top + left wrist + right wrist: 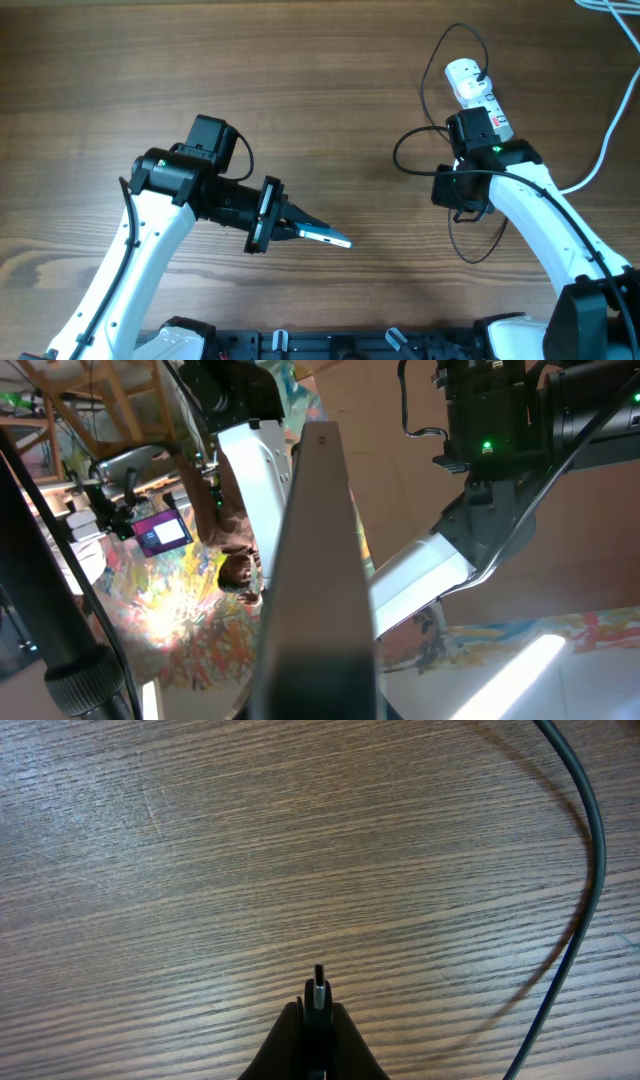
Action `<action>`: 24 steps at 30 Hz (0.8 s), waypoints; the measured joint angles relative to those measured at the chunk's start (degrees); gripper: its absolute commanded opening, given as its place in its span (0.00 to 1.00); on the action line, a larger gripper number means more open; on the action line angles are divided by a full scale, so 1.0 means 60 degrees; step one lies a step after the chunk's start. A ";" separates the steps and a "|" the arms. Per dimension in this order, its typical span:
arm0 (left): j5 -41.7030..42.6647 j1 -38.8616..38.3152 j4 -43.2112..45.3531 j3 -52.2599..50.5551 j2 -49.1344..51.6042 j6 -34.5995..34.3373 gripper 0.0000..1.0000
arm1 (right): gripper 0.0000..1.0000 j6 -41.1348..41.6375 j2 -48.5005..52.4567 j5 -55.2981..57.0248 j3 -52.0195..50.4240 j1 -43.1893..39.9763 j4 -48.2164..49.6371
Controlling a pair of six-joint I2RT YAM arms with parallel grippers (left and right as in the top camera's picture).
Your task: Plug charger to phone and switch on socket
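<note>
My left gripper (303,229) is shut on the phone (330,238) and holds it on edge above the table, so its cyan screen shows only as a thin strip from above. In the left wrist view the phone (315,580) is a dark slab running up the middle. My right gripper (318,1025) is shut on the charger's connector tip (318,986), which points out just above the wood. The black cable (587,870) curves away on the right. In the overhead view the right gripper (460,190) is right of centre, apart from the phone. The white socket (473,88) lies behind it, with the cable (400,158) looping beside it.
A thick white cord (608,135) runs along the far right of the wooden table (300,80). Black cable also loops near the front (470,252) under the right arm. The right arm (500,450) shows in the left wrist view.
</note>
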 measured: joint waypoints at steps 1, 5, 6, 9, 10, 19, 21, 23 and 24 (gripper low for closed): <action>0.0000 0.0000 0.0000 0.0000 0.0000 -0.0004 0.04 | 0.04 0.0015 0.0000 0.0000 0.0000 0.0000 0.0033; 0.0000 0.0000 0.0000 0.0000 0.0000 -0.0007 0.04 | 0.04 0.0058 0.0000 0.0000 0.0000 0.0000 0.0222; 0.0000 0.0000 0.0000 0.0000 0.0000 -0.0007 0.04 | 0.04 0.0087 0.0000 0.0000 0.0000 0.0000 0.0266; 0.0000 0.0000 0.0000 0.0000 0.0000 -0.0007 0.04 | 0.04 0.0095 0.0000 0.0000 0.0000 0.0000 0.0306; 0.0000 0.0000 0.0000 0.0000 0.0000 -0.0022 0.04 | 0.04 0.0095 0.0000 0.0000 0.0000 0.0000 0.0302; 0.0000 0.0000 0.0000 0.0000 0.0000 -0.0113 0.04 | 0.04 0.0095 0.0000 0.0000 0.0000 0.0000 0.0302; 0.0000 0.0000 0.0000 0.0000 0.0000 -0.0113 0.04 | 0.08 0.0095 0.0000 0.0000 0.0000 0.0000 0.0317; 0.0000 0.0000 0.0000 0.0000 0.0000 -0.0113 0.04 | 0.04 0.0095 0.0000 0.0000 0.0000 0.0000 0.0317; 0.0000 0.0000 0.0000 0.0000 0.0000 -0.0113 0.04 | 0.04 0.0106 0.0000 0.0000 0.0000 0.0000 0.0317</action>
